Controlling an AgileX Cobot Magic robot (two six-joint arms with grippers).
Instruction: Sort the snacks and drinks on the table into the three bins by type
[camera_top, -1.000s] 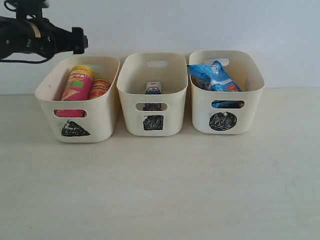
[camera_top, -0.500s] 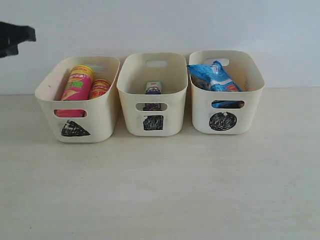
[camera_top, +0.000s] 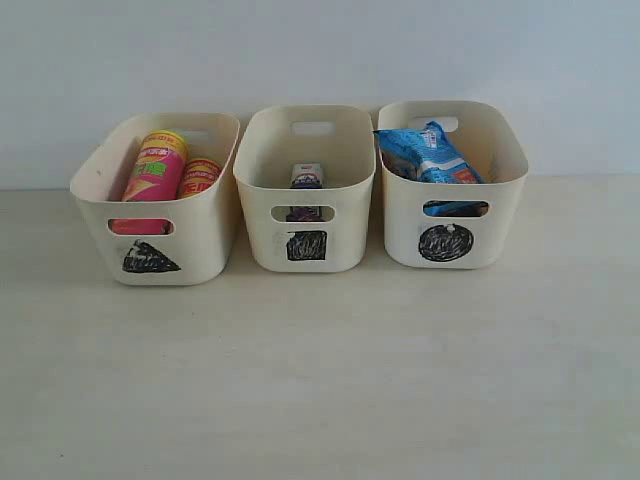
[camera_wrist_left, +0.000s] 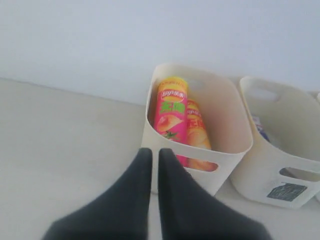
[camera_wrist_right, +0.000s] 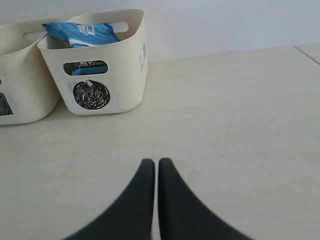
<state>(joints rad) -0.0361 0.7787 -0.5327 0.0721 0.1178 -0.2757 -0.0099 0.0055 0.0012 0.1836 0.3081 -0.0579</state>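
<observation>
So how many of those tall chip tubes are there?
2. Both lean inside the triangle-marked bin on the left of the exterior view: the pink-yellow tube, and the yellow-red tube beside it on its right. The bin walls could hide more.

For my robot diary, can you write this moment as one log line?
triangle bin: pink tube, red tube | square bin: carton | circle bin: blue bag | left hand: shut, empty | right hand: shut, empty

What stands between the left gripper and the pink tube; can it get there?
Probably yes. The pink tube leans in the open bin with its top exposed, and nothing lies between it and the left gripper. The gripper is shut, so it must open first.
</observation>
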